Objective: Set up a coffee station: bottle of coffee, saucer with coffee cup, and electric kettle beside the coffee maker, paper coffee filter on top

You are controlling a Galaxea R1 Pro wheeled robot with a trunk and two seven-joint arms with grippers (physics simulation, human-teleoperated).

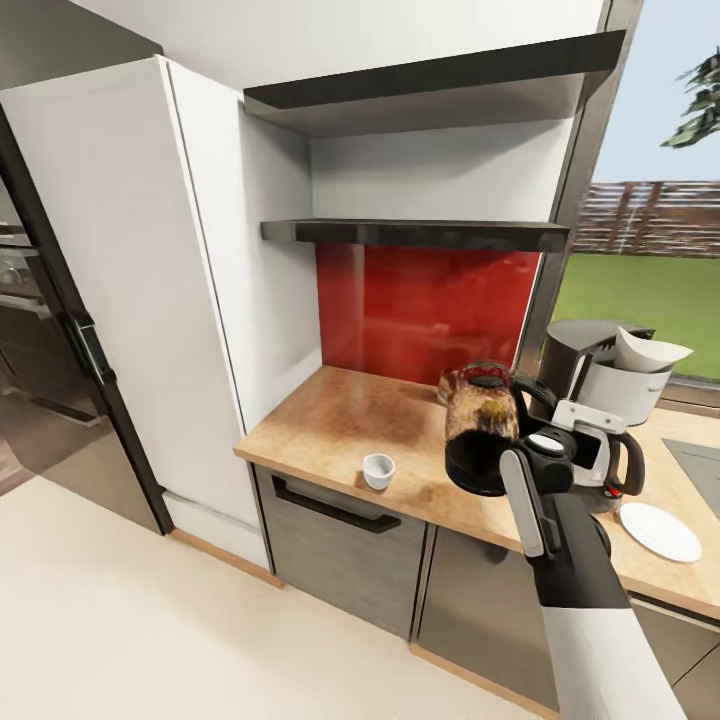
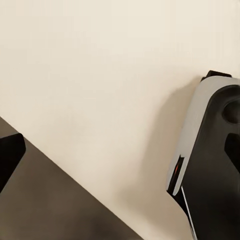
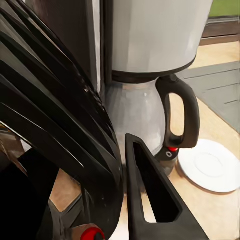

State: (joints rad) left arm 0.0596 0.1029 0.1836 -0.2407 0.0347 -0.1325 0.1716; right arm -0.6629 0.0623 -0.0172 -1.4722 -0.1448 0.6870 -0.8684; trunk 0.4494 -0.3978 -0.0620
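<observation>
The electric kettle (image 1: 482,428) is held by the right gripper (image 1: 545,440), above the front part of the countertop (image 1: 340,420) and just left of the coffee maker (image 1: 605,400). In the head view the right arm (image 1: 580,590) rises from the lower edge of the picture and ends at the kettle's black handle. In the right wrist view one dark finger (image 3: 155,200) stands beside the ribbed black handle of the kettle (image 3: 60,115), so the fingers seem clamped on the handle. Whether the kettle's base touches the counter, I cannot tell.

The saucer (image 1: 660,531) lies near the front edge of the counter, to the right of the arm, with nothing on it. The coffee cup (image 1: 378,470) stands alone near the front edge, left of the kettle and well apart from the saucer.

Further back, the paper coffee filter (image 1: 648,351) sits on top of the coffee maker. Above the red backsplash (image 1: 420,310) hangs the kitchen shelf (image 1: 420,234).

The left wrist view shows pale floor (image 2: 90,75) and part of the robot's body (image 2: 210,160); whether the left fingers are apart or together, I cannot tell.
</observation>
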